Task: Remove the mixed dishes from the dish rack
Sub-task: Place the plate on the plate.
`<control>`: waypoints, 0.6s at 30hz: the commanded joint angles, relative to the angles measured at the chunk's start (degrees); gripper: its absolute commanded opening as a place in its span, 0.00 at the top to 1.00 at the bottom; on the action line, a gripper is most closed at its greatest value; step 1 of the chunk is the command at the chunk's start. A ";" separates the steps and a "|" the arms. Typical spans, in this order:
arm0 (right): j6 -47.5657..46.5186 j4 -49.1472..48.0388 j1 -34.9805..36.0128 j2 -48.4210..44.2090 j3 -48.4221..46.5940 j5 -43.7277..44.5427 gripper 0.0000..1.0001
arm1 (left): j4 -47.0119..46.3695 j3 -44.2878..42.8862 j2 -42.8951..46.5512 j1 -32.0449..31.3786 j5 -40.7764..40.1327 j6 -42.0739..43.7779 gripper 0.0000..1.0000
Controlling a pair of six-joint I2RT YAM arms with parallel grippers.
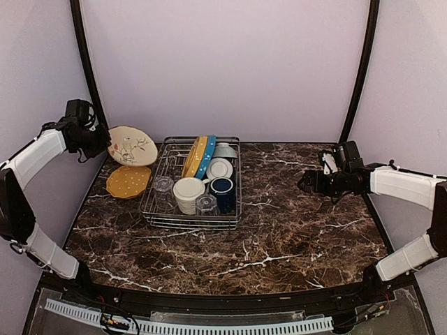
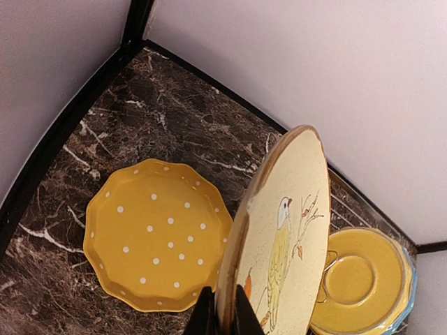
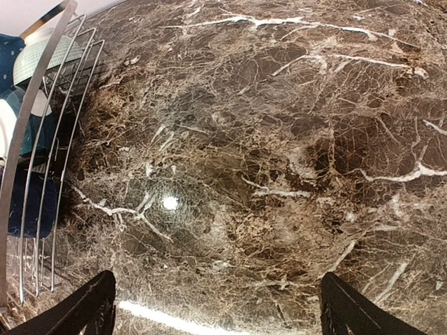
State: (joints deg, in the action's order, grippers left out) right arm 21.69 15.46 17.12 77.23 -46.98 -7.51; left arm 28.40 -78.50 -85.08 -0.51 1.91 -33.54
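Observation:
The silver wire dish rack (image 1: 155, 202) stands at the table's middle left. In it are upright yellow (image 1: 194, 157) and blue (image 1: 207, 155) plates, a cream bowl (image 1: 188, 193), a white bowl (image 1: 220, 168), a dark blue mug (image 1: 223, 190) and clear glasses (image 1: 163, 185). A yellow dotted plate (image 1: 128, 181) (image 2: 157, 234) lies flat left of the rack. My left gripper (image 1: 103, 142) (image 2: 222, 314) is shut on the rim of a cream plate with a bird design (image 1: 133, 146) (image 2: 283, 234), held tilted above the yellow one. My right gripper (image 1: 307, 183) (image 3: 216, 307) hovers open over bare marble right of the rack.
Dark marble tabletop (image 1: 293, 230) bounded by lilac walls and black corner posts (image 1: 87, 63). The rack's wire side (image 3: 42, 160) shows at the left edge of the right wrist view. A white slotted strip (image 1: 188, 324) runs along the near edge.

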 commanded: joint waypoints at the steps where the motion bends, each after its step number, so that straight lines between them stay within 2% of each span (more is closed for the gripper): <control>1: 0.63 -0.32 0.28 -0.34 -0.61 -0.28 0.01 | -19.86 9.87 8.42 6.64 10.49 -9.26 0.99; 3: 0.79 0.06 0.30 -0.47 -0.65 -0.50 0.01 | -24.28 15.95 10.19 8.99 9.92 -10.26 0.99; 9: 1.12 0.01 0.30 -0.55 -0.26 -0.21 0.01 | -32.07 23.63 10.73 10.49 5.19 -11.64 0.99; 18: 1.68 -0.32 0.45 0.22 -0.28 -0.94 0.01 | -36.74 24.66 3.42 11.12 6.27 -10.49 0.99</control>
State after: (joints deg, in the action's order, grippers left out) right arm 22.63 15.53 17.12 77.21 -46.98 -7.90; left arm 2.26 -53.21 -80.99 10.00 6.68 -43.11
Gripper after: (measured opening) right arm 0.986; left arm 0.060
